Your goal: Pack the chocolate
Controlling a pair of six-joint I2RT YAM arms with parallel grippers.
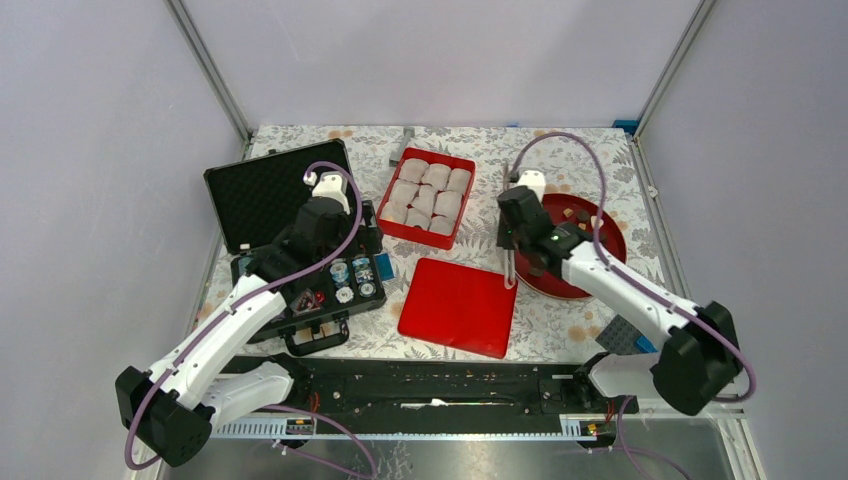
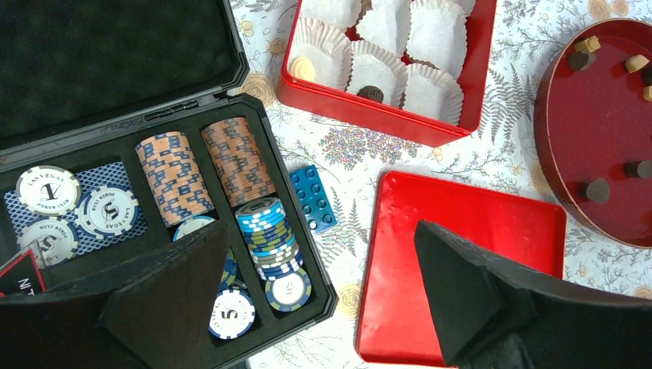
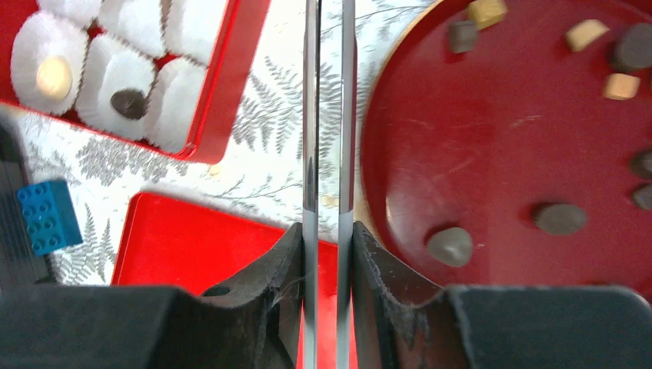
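Several chocolate lumps, dark brown and pale tan, lie scattered on a dark red round plate. A red box holds white pleated paper cups; one cup contains a pale chocolate and the neighbouring cup a dark one. My right gripper is shut on a pair of silver tongs, which point along the plate's left rim, above the cloth. My left gripper stands wide open with nothing between its fingers, above the black case's right edge.
An open black case with striped chips stands at the left. The flat red lid lies in the middle front. A small blue brick lies between case and lid. A grey-blue plate sits by the right arm.
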